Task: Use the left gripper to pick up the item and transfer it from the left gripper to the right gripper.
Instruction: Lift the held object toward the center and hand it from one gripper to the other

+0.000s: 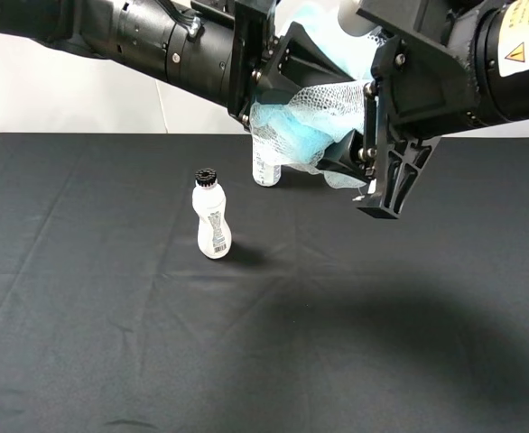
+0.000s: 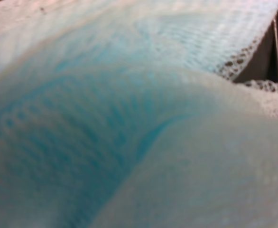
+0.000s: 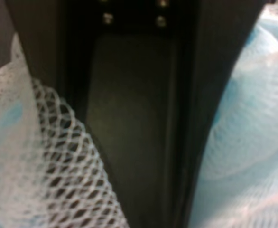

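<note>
Even overhead light, soft broad shadow on black cloth [image 1: 84, 343], both wrist views blurred, perhaps too close

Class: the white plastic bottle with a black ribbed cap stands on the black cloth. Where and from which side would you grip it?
Likely the pinched waist of the white plastic bottle, coming from above with jaws either side. It stands upright and clear of neighbours on the black cloth, and the bulges above and below should stop slipping.
</note>
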`<state>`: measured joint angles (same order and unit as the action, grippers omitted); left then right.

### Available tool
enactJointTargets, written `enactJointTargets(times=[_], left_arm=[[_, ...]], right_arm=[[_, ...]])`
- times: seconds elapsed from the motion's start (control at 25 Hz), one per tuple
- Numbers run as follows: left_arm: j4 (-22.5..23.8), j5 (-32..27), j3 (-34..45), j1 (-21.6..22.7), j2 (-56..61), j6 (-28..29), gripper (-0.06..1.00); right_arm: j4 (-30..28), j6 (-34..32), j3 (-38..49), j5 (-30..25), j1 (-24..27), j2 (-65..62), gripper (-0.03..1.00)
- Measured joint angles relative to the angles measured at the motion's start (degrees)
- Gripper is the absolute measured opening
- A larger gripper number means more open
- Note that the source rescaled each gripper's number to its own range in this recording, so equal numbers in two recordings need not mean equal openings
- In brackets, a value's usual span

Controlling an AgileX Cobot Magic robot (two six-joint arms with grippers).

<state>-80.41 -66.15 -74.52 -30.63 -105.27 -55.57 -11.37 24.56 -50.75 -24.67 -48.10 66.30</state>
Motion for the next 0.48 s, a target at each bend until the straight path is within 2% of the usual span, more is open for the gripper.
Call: enactJointTargets(times=[0.08, 0.16, 0.24, 0.28, 0.36, 0.48], left_arm=[[0.17, 0.00, 0.00, 0.00, 0.00, 0.06, 0.02], [0.88, -0.05, 0.00, 0.00, 0.11, 0.06, 0.24], [2.75, 0.23, 0.00, -0.07, 0.13, 0.20, 0.54], [3.20, 0.50, 0.00, 0.06, 0.13, 0.31, 0.64], [3.67, 1.19, 0.00, 0.19, 0.13, 0.45, 0.74], [3.99, 1.42, 0.00, 0.19, 0.13, 0.45, 0.79]], right_arm=[[0.00, 0.00, 0.00, 0.00, 0.00, 0.00, 0.71], [0.14, -0.10, 0.23, -0.44, 0.00, 0.05, 0.70], [0.62, -0.17, 0.34, -0.71, 0.00, 0.02, 0.69], [0.67, -0.17, 0.34, -0.86, 0.00, 0.02, 0.64], [0.74, -0.17, 0.34, -0.86, 0.00, 0.02, 0.55], [0.84, -0.17, 0.36, -1.01, 0.00, 0.02, 0.55]])
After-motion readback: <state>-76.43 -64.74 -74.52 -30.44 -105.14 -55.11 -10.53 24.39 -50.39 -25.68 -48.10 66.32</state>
